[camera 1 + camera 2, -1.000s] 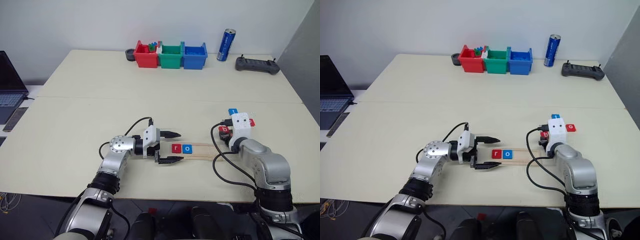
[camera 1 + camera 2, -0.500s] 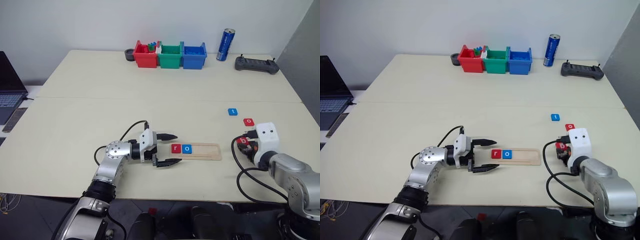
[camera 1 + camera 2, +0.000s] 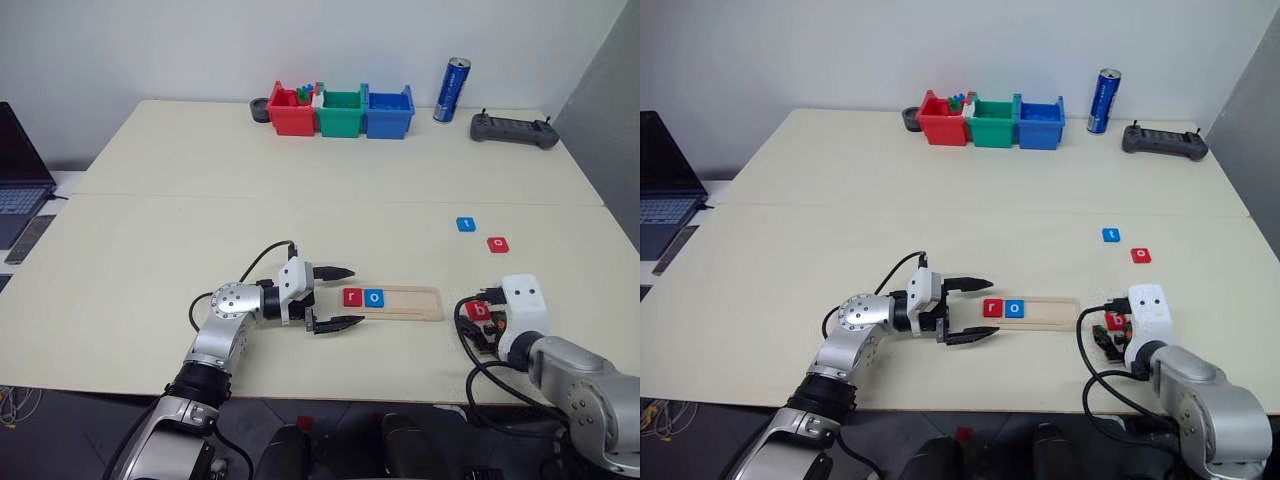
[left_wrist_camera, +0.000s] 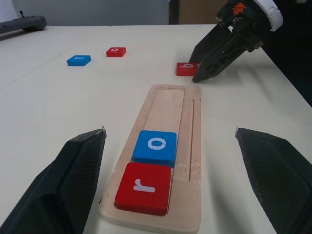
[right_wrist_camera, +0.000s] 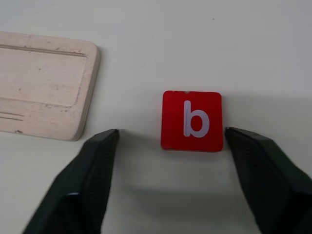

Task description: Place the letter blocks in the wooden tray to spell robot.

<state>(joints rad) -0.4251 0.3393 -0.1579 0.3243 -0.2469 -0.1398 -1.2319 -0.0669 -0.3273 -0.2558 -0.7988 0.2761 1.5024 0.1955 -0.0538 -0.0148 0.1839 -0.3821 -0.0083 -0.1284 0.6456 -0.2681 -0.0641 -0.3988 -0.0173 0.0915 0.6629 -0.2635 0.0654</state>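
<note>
The b block [image 5: 191, 120] lies flat on the surface between the right gripper's [image 5: 170, 141] spread jaws, just past the tray's [image 3: 405, 302] empty end. Left gripper [image 3: 335, 297], jaws spread, brackets the r end.

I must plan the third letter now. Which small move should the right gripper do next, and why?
Probably shut the right gripper on the red b block: it lies flat between the open fingers, beside the wooden tray, which holds only r and o.
</note>
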